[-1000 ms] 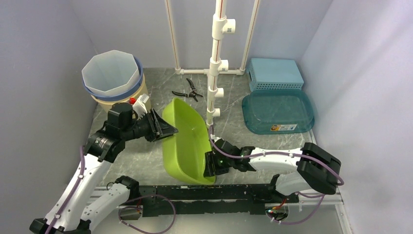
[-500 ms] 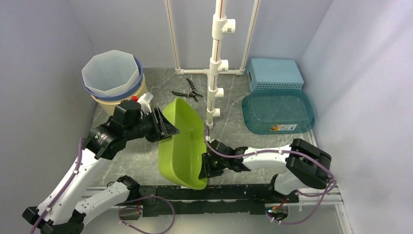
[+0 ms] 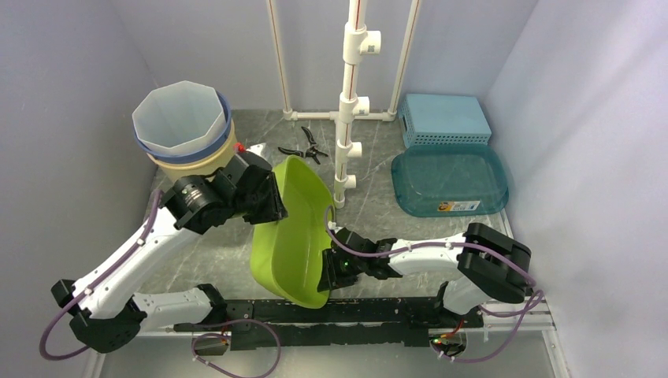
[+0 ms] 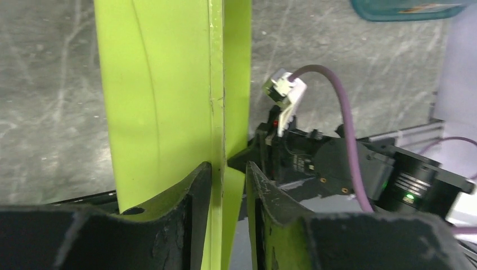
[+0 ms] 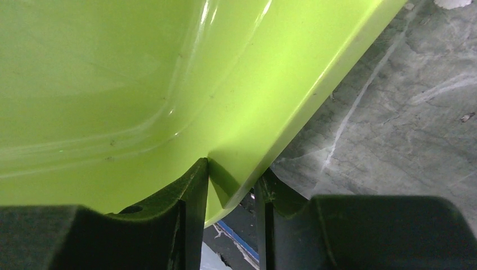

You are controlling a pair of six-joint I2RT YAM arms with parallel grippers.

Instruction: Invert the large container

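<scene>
Lime grn container, teal tray, gry marbled tbl

Walls: plain pale lavender panels close the left, far and right sides.
Tabletop: grey marbled surface with pale streaks.
Frame: white pipe upright at far centre, with thinner pipes behind it.
Near edge: black rail.
Light: soft, even, faint shadows.

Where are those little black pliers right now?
In the overhead view, the pliers lie flat at the back of the table, just left of the white pipe post and right of the stacked buckets.
</scene>
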